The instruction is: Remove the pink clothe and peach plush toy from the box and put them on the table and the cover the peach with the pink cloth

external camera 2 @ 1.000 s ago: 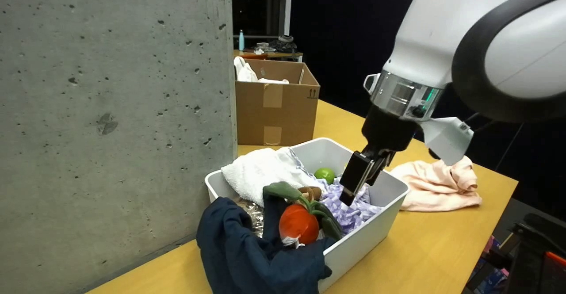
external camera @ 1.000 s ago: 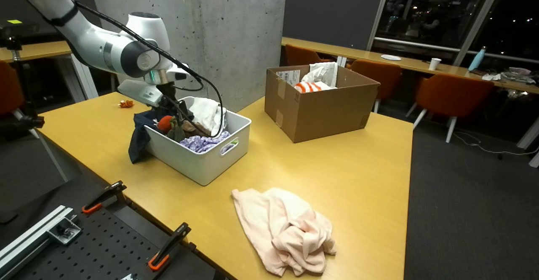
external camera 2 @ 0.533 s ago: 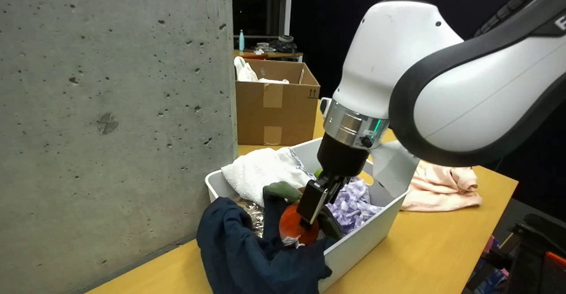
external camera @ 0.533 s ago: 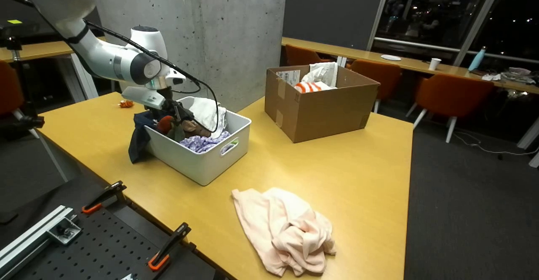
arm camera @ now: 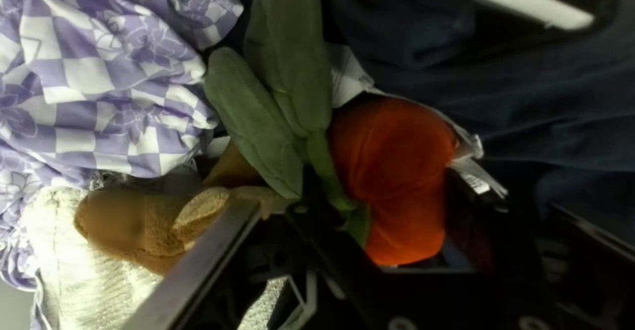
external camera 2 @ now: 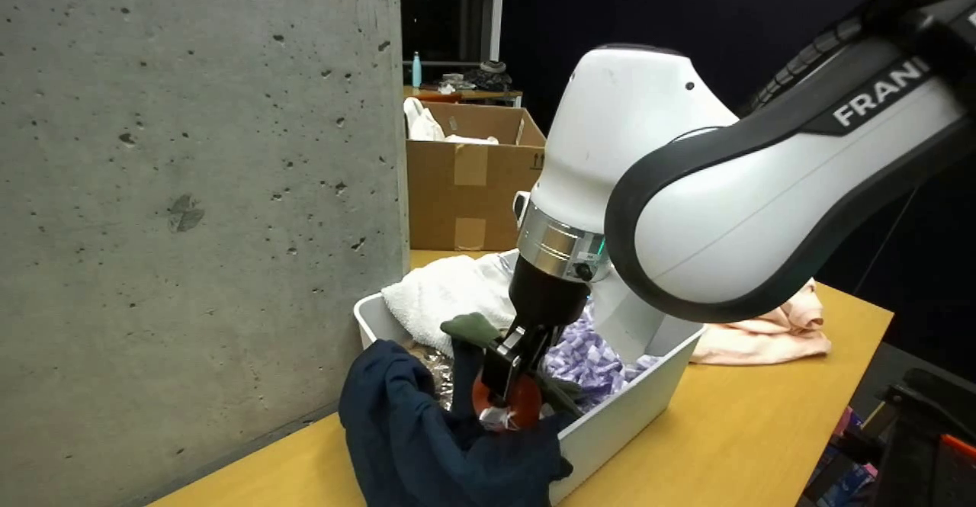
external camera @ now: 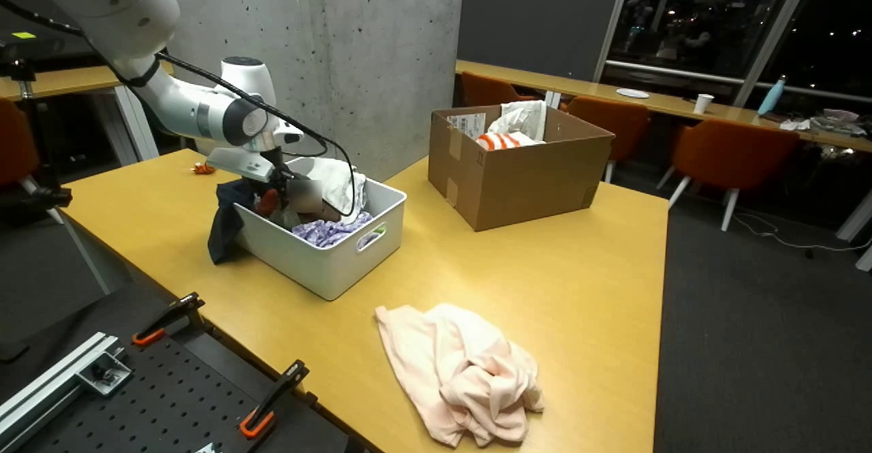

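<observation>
— Peach (arm camera: 397, 141): where is it?

— Inside the bin (external camera: 293, 259), at one end, next to the navy cloth (external camera 2: 427, 431) that hangs over the rim. Two green leaves (arm camera: 292, 57) extend from the peach's stem in the wrist view.

— Condition of the gripper (arm camera: 389, 186)?

— Positioned at the peach, pointing down into the bin. The wrist view shows the jaws standing apart, with the peach between them. Whether they bear on it cannot be told.

— Pink cloth (external camera: 463, 371): where is it?

— Crumpled on the table (external camera: 572, 269), outside the bin and well apart from the gripper. Both exterior views show it; the arm (external camera 2: 701, 217) hides part of it in an exterior view.

— Other visible contents of the bin?

— White towel (external camera 2: 442, 301), purple cloth (arm camera: 109, 77) and brown toy (arm camera: 163, 231). Part of the brown toy is blurred in the wrist view.

— Other items on the table?

— Carton (external camera: 538, 191), apart from the bin, with a striped cloth (external camera: 501, 141) inside. Small orange item (external camera: 204, 167) near the bin, too small to identify.
</observation>
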Tool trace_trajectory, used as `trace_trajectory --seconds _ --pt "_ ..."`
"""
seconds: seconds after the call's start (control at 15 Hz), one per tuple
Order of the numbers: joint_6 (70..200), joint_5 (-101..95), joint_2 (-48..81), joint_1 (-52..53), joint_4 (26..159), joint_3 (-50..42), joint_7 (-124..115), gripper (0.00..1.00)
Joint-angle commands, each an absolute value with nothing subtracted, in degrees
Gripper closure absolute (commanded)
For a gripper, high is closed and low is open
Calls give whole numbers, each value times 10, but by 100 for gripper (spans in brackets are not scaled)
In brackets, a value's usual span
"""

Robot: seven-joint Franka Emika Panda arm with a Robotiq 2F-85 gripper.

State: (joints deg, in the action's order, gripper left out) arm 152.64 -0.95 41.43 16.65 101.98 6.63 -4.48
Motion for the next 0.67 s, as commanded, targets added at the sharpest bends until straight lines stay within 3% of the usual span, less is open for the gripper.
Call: trace_trajectory --seconds 0.0,0.27,0.6 --pt "1513 -25 417 174 1003 57 -49 71" --pt "1523 -21 380 161 1025 50 -51 98" --pt "1543 -5 297 116 1074 34 -49 96"
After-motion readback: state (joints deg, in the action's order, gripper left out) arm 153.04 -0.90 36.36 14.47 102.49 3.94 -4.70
